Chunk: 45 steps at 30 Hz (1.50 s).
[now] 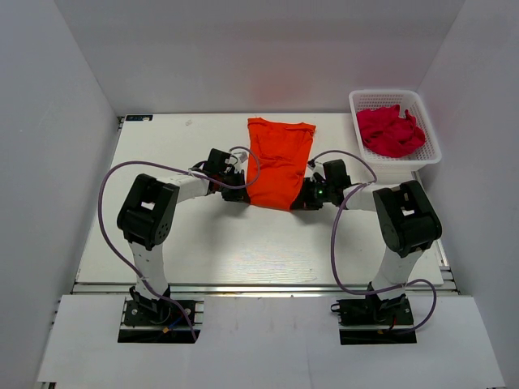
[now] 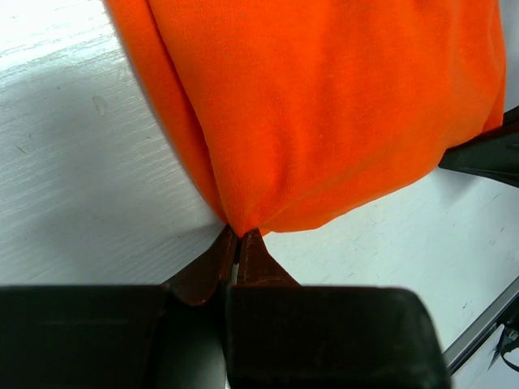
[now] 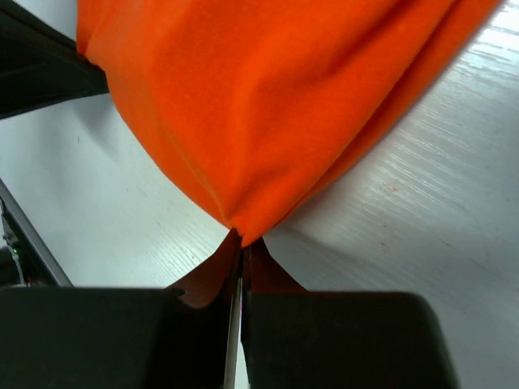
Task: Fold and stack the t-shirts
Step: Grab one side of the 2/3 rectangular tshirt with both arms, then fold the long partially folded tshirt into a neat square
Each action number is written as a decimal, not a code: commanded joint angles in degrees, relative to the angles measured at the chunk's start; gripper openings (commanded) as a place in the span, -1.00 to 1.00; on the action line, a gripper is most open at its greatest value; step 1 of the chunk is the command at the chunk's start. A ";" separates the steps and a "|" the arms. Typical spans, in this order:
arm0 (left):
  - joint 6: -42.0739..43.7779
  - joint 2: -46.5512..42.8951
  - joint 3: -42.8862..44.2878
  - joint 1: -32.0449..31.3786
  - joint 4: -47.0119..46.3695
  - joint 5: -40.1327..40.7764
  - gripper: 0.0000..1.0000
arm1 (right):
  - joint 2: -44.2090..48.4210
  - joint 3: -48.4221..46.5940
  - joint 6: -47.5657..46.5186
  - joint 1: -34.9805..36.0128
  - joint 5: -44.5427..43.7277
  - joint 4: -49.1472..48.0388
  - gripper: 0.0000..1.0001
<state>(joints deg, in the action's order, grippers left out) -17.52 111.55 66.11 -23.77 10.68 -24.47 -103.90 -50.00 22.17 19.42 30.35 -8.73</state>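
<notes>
An orange-red t-shirt (image 1: 278, 160) lies as a long narrow strip on the white table (image 1: 219, 243), collar end toward the back. My left gripper (image 1: 240, 193) is shut on its near left corner, and the pinched orange cloth (image 2: 324, 121) bunches at the fingertips (image 2: 255, 243). At the near right corner my right gripper (image 1: 305, 199) is shut on the fabric too; the orange cloth (image 3: 268, 105) gathers to a point between its jaws. Crimson-pink t-shirts (image 1: 390, 130) lie crumpled in the white basket (image 1: 431, 143) at the back right.
The enclosure's white walls (image 1: 57, 121) rise on the left, back and right. Purple cables (image 1: 109, 211) loop from both arms over the table. A metal rail (image 1: 259, 286) marks the table's near edge.
</notes>
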 commanded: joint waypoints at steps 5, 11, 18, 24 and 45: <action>0.03 -9.13 -4.04 -1.01 3.39 -4.00 -1.00 | 9.12 0.77 -3.89 0.35 4.35 7.13 -1.00; -1.28 -21.35 -8.97 -1.54 7.69 -6.99 -1.00 | 24.66 3.85 -6.62 0.44 5.16 17.60 -1.00; -3.93 -37.27 -12.93 -1.54 12.69 -12.88 -1.00 | 37.52 2.10 -9.25 0.35 11.83 26.66 -1.00; -4.98 -42.90 -10.48 -1.54 18.59 -10.52 -1.00 | 42.63 0.87 -8.47 0.09 12.72 30.09 -1.00; -6.30 -19.89 8.67 -0.49 17.61 3.28 -1.00 | 33.15 -4.75 -2.92 -0.61 -5.91 23.76 -1.00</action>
<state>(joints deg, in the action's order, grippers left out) -24.08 90.63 70.54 -25.32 27.07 -25.74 -68.97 -51.27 19.18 19.62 28.71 17.47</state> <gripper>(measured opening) 0.104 0.011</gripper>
